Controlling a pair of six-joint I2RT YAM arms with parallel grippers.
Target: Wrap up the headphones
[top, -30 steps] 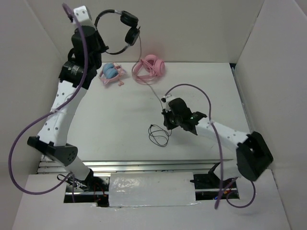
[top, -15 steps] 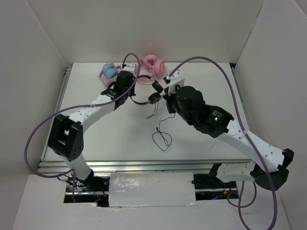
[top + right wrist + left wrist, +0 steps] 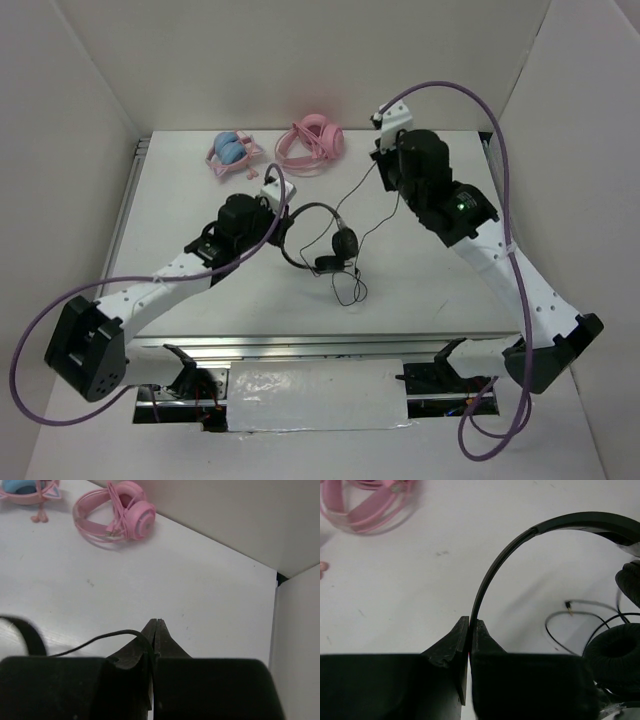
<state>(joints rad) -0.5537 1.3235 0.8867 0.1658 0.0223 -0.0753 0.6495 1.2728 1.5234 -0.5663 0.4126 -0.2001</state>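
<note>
1. The left hand (image 3: 470, 625) is clamped on the thin headband of the black headphones (image 3: 345, 243), at the tabletop's (image 3: 420, 290) centre.
2. The right hand (image 3: 156, 626) is closed, pinching their cable (image 3: 95, 639), at 2 o'clock from the earcups.

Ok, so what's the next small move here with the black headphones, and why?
Probably draw the right tool, shut on the cable, away from the earcups to pull the cable out: the left tool clamps the headband, and the cable is not yet wound.
</note>
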